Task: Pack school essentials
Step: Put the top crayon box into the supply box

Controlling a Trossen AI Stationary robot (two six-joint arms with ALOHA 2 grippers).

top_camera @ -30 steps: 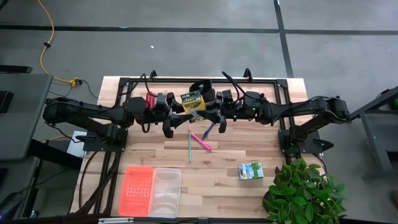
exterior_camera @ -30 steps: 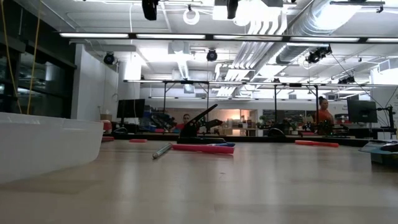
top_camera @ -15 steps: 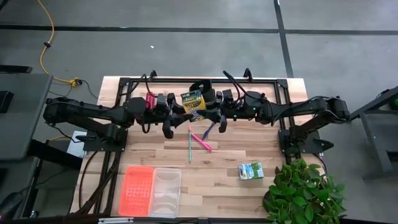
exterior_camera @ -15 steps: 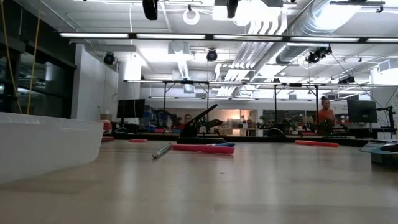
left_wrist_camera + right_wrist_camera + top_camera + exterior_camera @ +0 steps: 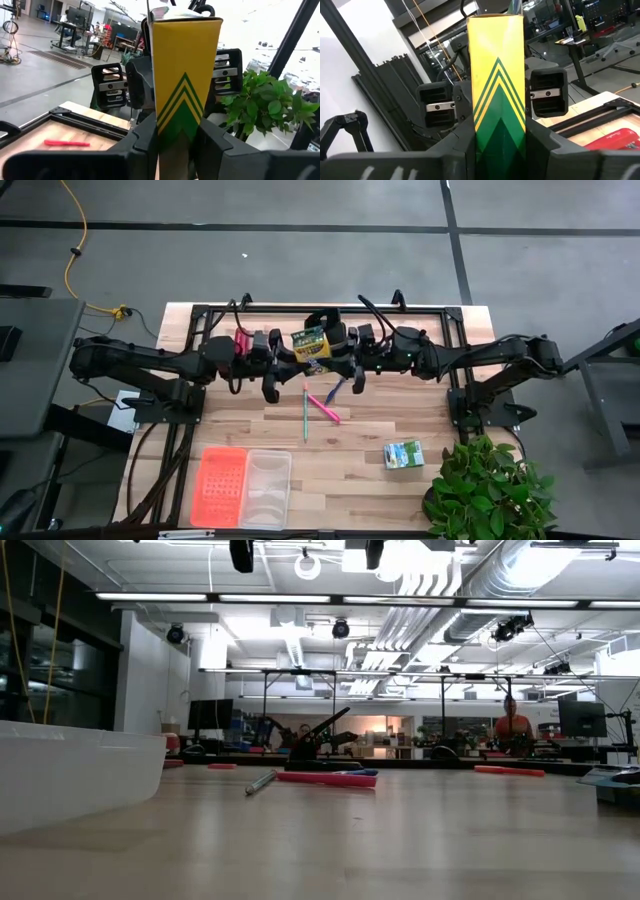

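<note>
In the high view, both arms meet at the upper middle of the frame, above the wooden table (image 5: 370, 480). The left gripper (image 5: 283, 360) has closed in over the last second, and its two dark fingers now press the sides of the yellow-and-green cardboard crayon box (image 5: 311, 343). The right gripper (image 5: 345, 352) is clamped on the same box from the other side. I think this is a hand-over, and the right one must let go next.

Lower left, the orange plastic tray (image 5: 219, 485) and the clear plastic tub (image 5: 266, 489) sit side by side near the table's front edge, with bare wood around them. In the middle lie the thin green pencil (image 5: 305, 416) and thin pink pen (image 5: 323, 407). At the lower right, the small green-and-white box (image 5: 403, 454) sits close to the leafy green plant (image 5: 487, 490).
</note>
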